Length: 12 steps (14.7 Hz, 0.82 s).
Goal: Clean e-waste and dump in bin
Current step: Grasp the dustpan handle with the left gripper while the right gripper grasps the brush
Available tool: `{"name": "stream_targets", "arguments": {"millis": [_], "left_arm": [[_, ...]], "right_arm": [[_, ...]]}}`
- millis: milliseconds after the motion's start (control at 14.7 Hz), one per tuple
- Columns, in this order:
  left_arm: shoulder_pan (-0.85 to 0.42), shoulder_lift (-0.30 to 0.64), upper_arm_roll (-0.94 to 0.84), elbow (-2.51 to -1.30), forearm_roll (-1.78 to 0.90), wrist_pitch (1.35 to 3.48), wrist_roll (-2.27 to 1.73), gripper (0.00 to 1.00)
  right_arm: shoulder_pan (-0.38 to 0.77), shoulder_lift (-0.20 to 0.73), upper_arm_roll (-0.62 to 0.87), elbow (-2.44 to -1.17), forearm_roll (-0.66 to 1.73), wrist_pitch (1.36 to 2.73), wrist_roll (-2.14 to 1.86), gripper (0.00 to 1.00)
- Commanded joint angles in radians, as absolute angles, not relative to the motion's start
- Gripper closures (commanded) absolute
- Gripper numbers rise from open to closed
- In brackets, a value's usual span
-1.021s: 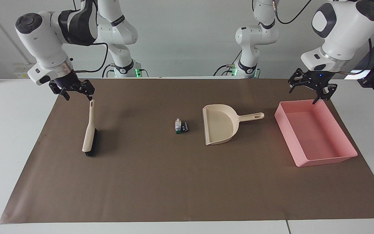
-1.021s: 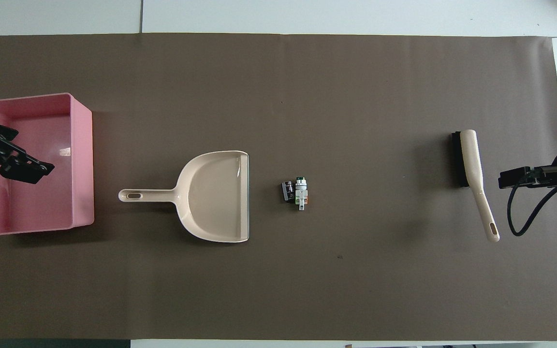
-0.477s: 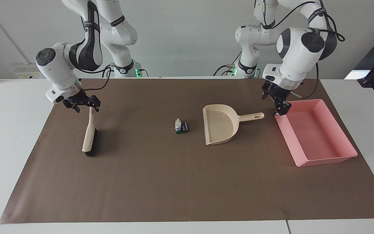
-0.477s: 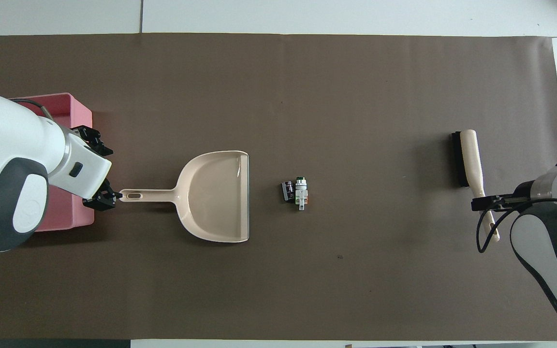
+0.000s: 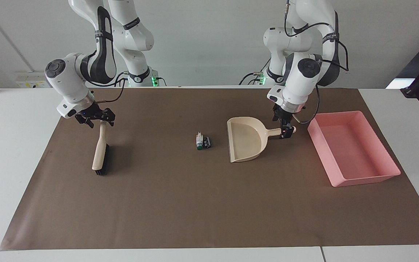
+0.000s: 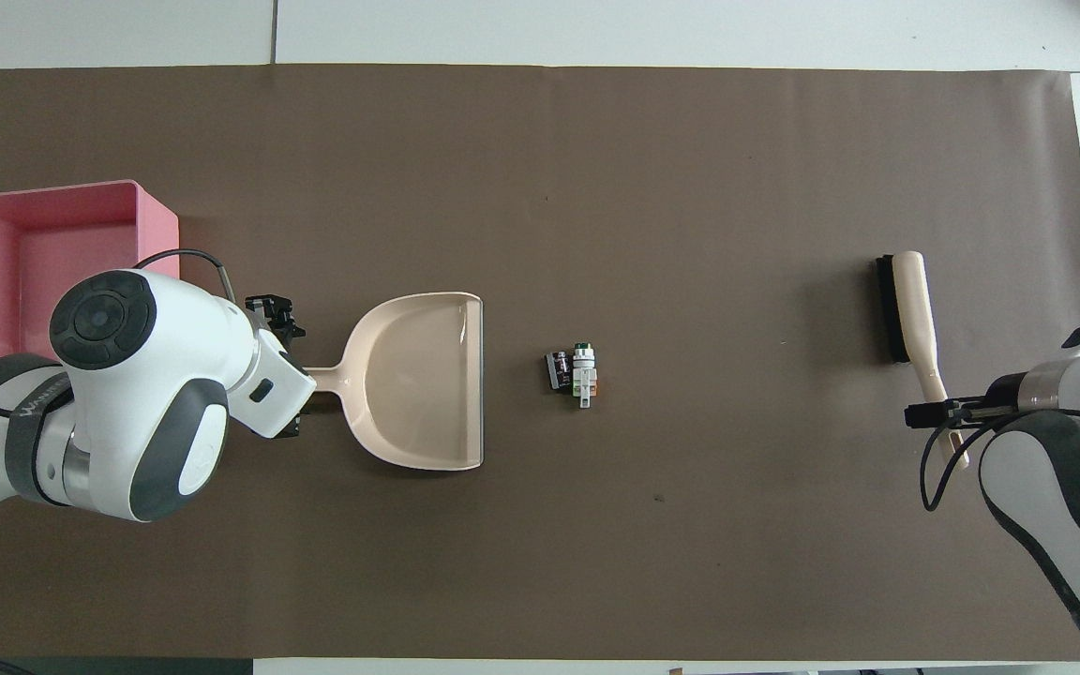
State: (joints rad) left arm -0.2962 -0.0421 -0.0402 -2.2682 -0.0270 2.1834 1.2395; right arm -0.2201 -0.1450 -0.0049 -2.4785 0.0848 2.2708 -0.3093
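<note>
E-waste (image 5: 203,141): two parts touching on the desk (image 5: 180,203), uncollected, between dustpan and brush.

Bin (image 5: 355,149) at left arm's end. Dustpan (image 5: 247,143) mouth faces the parts, handle's long axis toward the bin; left claw (image 5: 286,131) at that handle, still open. Brush (image 5: 100,153) lies well apart; right claw (image 5: 94,117) spread over its handle tip.
</note>
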Motion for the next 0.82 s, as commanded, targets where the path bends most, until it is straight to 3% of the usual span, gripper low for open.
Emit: {"name": "stream_targets", "arguments": {"millis": [0,204,409,477,613,681,749], "left_arm": [[-0.320,-0.052,-0.031,-2.344,-0.034,2.265,1.253,0.01],[-0.321,-0.031,-0.031,-2.342,-0.034,2.295,1.189,0.02],[-0.331,-0.021,-0.032,-2.342,-0.034,2.313,1.174,0.04],[-0.340,-0.021,-0.032,-2.342,-0.034,2.324,1.161,0.07],[-0.342,-0.021,-0.032,-2.342,-0.034,2.330,1.158,0.08],[-0.342,-0.021,-0.032,-2.342,-0.034,2.332,1.158,0.08],[-0.342,-0.021,-0.032,-2.342,-0.034,2.333,1.158,0.10]], "right_arm": [[-0.235,-0.144,0.005,-2.490,0.118,2.295,-0.337,0.09],[-0.235,-0.143,0.005,-2.484,0.120,2.299,-0.337,0.16],[-0.235,-0.143,0.005,-2.487,0.121,2.299,-0.339,0.34],[-0.233,-0.143,0.005,-2.487,0.121,2.299,-0.339,0.44],[-0.233,-0.143,0.005,-2.485,0.121,2.295,-0.336,0.92],[-0.232,-0.141,0.005,-2.479,0.123,2.290,-0.330,1.00],[-0.227,-0.134,0.005,-2.464,0.126,2.284,-0.324,1.00]]}}
